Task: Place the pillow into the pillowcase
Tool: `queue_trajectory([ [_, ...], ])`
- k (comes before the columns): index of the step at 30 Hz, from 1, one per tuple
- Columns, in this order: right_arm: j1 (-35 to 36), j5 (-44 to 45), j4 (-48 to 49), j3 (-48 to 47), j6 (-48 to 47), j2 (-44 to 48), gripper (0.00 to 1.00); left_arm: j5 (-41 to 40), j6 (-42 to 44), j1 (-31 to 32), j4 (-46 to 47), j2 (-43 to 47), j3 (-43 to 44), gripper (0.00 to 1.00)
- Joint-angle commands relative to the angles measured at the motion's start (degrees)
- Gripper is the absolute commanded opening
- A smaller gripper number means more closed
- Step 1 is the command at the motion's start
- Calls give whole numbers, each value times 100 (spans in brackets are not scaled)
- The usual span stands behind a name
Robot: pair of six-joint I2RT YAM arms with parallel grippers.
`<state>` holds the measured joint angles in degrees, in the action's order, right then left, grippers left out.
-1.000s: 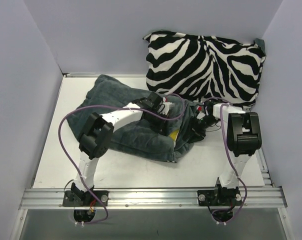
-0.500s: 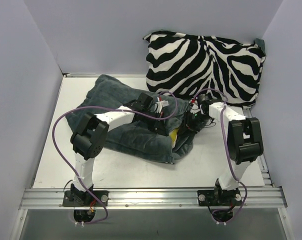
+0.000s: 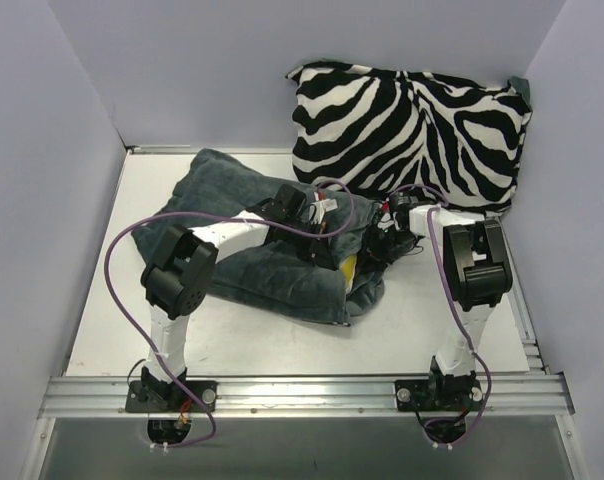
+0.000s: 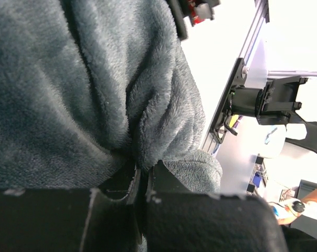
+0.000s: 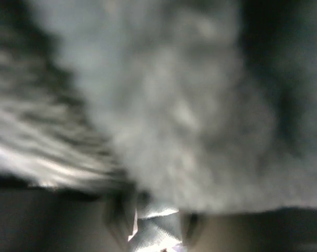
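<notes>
Top external: grey-teal plush pillowcase (image 3: pixel 267 265) runs far-left to near-right, mouth seemingly rightward | left gripper (image 4: pixel 143 177) pinching it | right gripper (image 3: pixel 376 246): cannot tell

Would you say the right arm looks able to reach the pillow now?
Probably yes: the right gripper sits at the pillowcase mouth, beside the exposed yellow edge of the pillow; only plush crowds it.

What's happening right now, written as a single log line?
left gripper: shut on grey-teal plush pillowcase | right gripper: against pillowcase, grip unclear | cream-yellow pillow: only a sliver showing
</notes>
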<state>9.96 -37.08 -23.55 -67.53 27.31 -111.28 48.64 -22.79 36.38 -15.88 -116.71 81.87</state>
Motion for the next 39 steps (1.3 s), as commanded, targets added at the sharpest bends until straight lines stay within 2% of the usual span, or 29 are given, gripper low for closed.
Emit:
queue_trajectory([
  [1,86,-106,281,-165,178,-288,22,-28,-33,1,235,280,40,0],
  [2,85,-211,272,-138,135,-254,0,-178,-16,-17,156,306,49,0],
  [6,-107,-940,-8,187,-452,823,0,-1530,20,-35,-423,263,259,0],
  [9,-511,-2037,-544,608,-831,1450,0,-2463,11,9,-705,69,453,0],
  [10,-660,-2310,-1033,687,-1250,1791,0,-2674,55,44,-732,8,575,0],
  [11,-888,-2617,-1325,740,-1498,1942,0,-3337,64,79,-793,-123,646,0],
  [13,-978,-2813,-1983,724,-2417,2171,0,-3973,20,220,-969,-325,995,0],
  [14,-1126,-3083,-2570,671,-2684,2198,0,-4238,2,290,-1065,-570,1163,0],
  [16,-1180,-3366,-2925,636,-2941,2138,0,-4819,-24,492,-1154,-783,1514,0],
  [21,-1093,-4489,-2971,434,-2766,1813,0,-5294,-296,607,-1102,-1232,2017,0],
  [23,-1031,-4719,-3015,197,-2731,1619,0,-5356,-367,642,-1075,-1241,2062,0],
  [24,-1031,-4956,-3067,109,-2731,1488,0,-5304,-428,633,-1023,-1223,2053,6],
  [26,-1031,-5054,-3147,-242,-2609,1373,0,-4971,-394,633,-987,-1101,1983,23],
  [27,-1031,-5002,-3156,-374,-2599,1251,0,-4700,-315,625,-909,-987,1878,38],
  [29,-1144,-4748,-3164,-717,-2582,1136,0,-3708,-236,511,-532,-392,1405,60],
  [31,-1285,-4502,-3164,-867,-2546,951,0,-3171,-34,440,-109,137,719,71],
  [32,-1303,-4457,-3164,-920,-2555,907,0,-2681,45,397,-74,618,560,73],
  [34,-1321,-4291,-3164,-938,-2590,802,0,-2291,257,370,-91,1234,190,72],
  [37,-1329,-4124,-3182,-920,-2687,722,0,-1868,362,352,-293,1632,58,69],
  [38,-1321,-4010,-3191,-911,-2687,705,0,-1771,389,343,-371,1764,66,58],
  [39,-1321,-3948,-3200,-842,-2687,696,0,-1631,432,343,-511,1809,101,51],
])
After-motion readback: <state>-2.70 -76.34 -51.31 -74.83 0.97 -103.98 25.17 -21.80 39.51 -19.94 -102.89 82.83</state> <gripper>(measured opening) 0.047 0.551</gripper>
